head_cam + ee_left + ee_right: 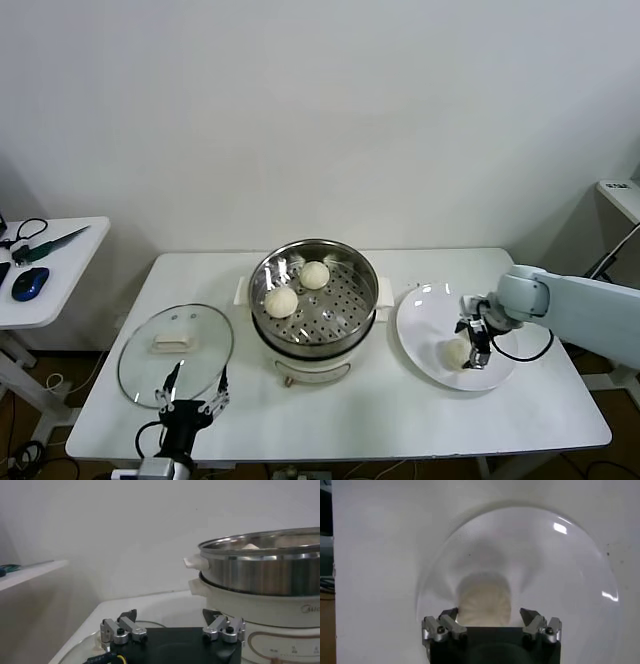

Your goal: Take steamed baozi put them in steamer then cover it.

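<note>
Two steamed baozi [282, 301] [316, 275] lie in the shiny steel steamer [340, 310] on its white pot base, mid-table. A third baozi [455, 351] [484, 600] rests on the white plate [430, 310] [580, 540] to the right. My right gripper [470, 352] [489, 613] is lowered over it, open, with a finger on either side and a gap showing on one side. The cover [175, 345], a glass lid with a white handle, lies flat on the table's left. My left gripper [197, 385] [170, 613] hangs open over the lid's near edge, facing the back wall.
A small white side table [60, 300] stands at far left with a blue mouse [30, 282] and a green-handled tool [50, 243]. The table's front edge [340, 455] runs just behind my left gripper. A wall closes off the back.
</note>
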Robot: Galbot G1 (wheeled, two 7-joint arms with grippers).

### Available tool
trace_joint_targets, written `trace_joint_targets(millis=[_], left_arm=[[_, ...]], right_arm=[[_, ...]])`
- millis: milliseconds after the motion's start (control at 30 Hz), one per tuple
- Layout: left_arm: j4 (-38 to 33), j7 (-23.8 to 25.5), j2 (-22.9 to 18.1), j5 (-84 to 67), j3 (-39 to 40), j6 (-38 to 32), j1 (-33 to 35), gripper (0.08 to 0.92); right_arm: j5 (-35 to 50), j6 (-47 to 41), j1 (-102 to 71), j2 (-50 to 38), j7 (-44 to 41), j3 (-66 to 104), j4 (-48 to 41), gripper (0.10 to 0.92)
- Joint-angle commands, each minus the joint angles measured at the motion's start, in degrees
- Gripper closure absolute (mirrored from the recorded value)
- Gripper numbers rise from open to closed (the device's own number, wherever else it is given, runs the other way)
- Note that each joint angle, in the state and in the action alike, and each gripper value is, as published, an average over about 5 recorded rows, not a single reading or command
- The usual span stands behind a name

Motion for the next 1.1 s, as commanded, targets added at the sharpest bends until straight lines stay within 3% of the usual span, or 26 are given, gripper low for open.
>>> trace_joint_targets(millis=[33, 400, 700, 900, 1100], left_arm=[[0.0, 0.0, 0.0, -0.1, 0.0, 0.0, 0.1, 0.177], [-0.2, -0.1, -0.4, -0.1, 0.0, 0.1, 0.3, 0.177], [-0.6, -0.1, -0.5, -0.1, -0.1, 0.0, 0.6, 0.177], [-0.7, -0.1, -0.1, -0.1, 0.0, 0.1, 0.5, 0.177], [-0.6, -0.1, 0.0, 0.2, 0.5, 0.0, 0.1, 0.177]], right_arm=[[-0.5, -0.1, -2.3, 0.7, -0.1, 1.9, -1.5, 0.226], [2.0, 0.3, 0.5, 2.3, -2.2, -0.2, -2.2, 0.355], [4.2, 3.0, 10.9, 3.0, -5.7, -6.4, -0.6, 0.372], [5.5, 12.0, 35.2, 9.4, -12.2, -19.5, 2.1, 0.372], [5.7, 26.9, 51.1, 18.8, -16.1, -18.9, 5.7, 0.371]])
